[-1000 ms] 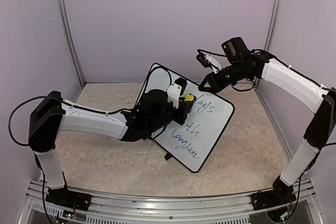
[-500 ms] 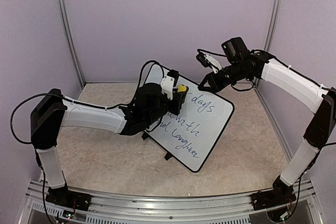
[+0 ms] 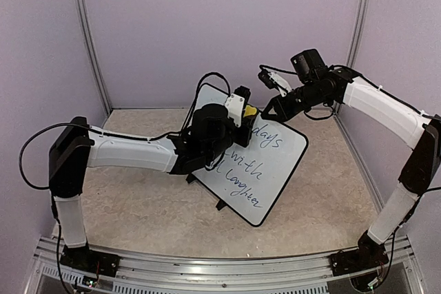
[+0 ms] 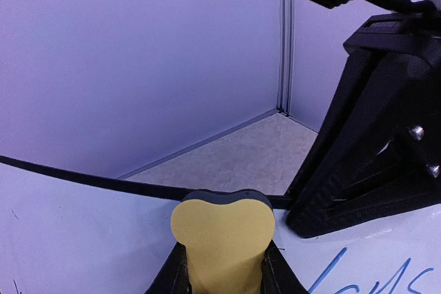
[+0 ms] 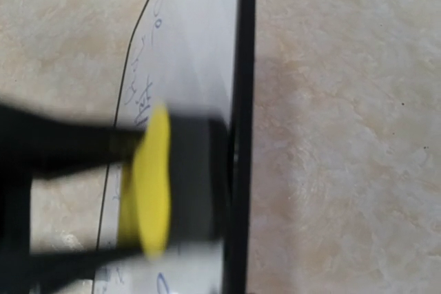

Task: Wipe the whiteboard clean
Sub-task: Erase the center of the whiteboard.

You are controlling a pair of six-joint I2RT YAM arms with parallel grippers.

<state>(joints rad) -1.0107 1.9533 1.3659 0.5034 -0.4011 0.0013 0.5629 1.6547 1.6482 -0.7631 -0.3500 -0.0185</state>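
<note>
The whiteboard (image 3: 275, 163) lies tilted on the table, with blue cursive words on its right half and a thin black frame (image 5: 242, 101). My left gripper (image 3: 244, 118) is shut on a yellow eraser (image 3: 250, 111) with a dark felt face. It holds the eraser against the board close to the far edge, left of the word "days" (image 3: 267, 138). In the left wrist view the eraser (image 4: 222, 235) fills the lower middle. My right gripper (image 3: 266, 113) is shut, and its black fingers (image 4: 365, 191) rest on the board's far edge just right of the eraser.
Beige tabletop (image 3: 138, 197) surrounds the board, with purple walls behind and metal posts (image 3: 89, 46) in the corners. A black cable (image 3: 207, 80) loops above my left wrist. A small black foot (image 3: 220, 205) sticks out under the board's near edge.
My left gripper has swept the eraser a little further up toward the far edge. The word "days" is now uncovered. The right arm has stayed put.
</note>
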